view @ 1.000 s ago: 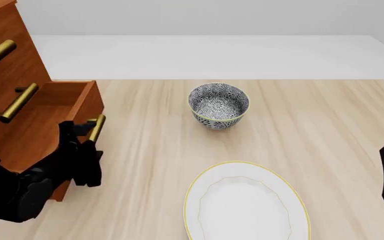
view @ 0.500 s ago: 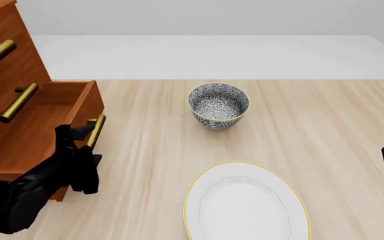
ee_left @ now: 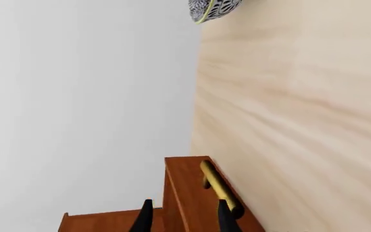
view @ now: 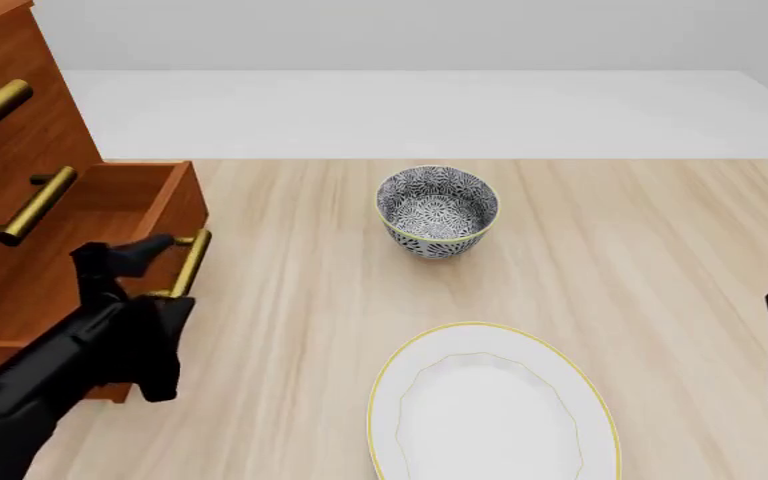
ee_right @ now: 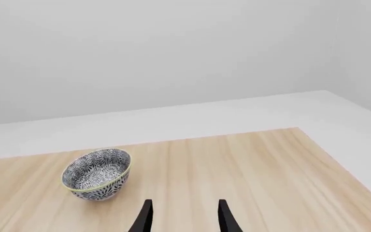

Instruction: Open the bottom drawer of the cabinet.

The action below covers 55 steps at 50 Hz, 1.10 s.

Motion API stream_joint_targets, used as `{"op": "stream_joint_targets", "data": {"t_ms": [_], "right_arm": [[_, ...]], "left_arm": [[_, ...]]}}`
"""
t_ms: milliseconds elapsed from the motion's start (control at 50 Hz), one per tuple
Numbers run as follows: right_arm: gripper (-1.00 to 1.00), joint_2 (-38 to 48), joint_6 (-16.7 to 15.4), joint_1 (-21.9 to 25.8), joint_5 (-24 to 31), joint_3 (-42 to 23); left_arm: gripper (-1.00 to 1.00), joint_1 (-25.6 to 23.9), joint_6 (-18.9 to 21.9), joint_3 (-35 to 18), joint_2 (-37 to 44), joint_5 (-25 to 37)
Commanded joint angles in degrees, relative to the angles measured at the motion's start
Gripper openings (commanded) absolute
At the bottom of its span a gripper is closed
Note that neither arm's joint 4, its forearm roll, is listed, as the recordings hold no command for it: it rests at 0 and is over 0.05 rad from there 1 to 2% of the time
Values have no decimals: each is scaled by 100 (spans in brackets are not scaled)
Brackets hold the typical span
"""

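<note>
The bottom drawer [view: 91, 250] sticks out from the cabinet [view: 11, 130] at the left side of the table [view: 624, 260]. The left claw [view: 137, 300] sits just in front of the drawer's brass handle [view: 192, 262]. Its fingers are spread apart, and it holds nothing. The right claw [ee_right: 182, 215] is open and empty too, well away from the drawer.

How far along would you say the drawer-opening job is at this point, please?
Done: the bottom drawer already stands pulled out from the cabinet, its inside showing. In hand: the left gripper, fingers apart, sits beside its brass handle. Left: seemingly just withdrawing; the right gripper idles.
</note>
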Motion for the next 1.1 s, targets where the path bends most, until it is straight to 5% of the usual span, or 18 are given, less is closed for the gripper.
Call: {"op": "stream_joint_targets", "data": {"t_ms": [20, 200, 460, 780, 1100], "right_arm": [[100, -9, 2, 3, -96, 100], [100, -16, -6, 7, -144, 151], [100, -22, -13, 10, -175, 188], [100, 19, -9, 11, -40, 7], [100, -21, -6, 18, -54, 62]], "left_arm": [[100, -185, -106, 270, -987, 545], [100, -357, -236, 100, -2482, 2030], [100, -626, -1209, -1197, -4103, 4596], [100, -349, -2313, -2659, -4334, 6341], [100, 114, -4585, -4631, -3980, 8605]]}}
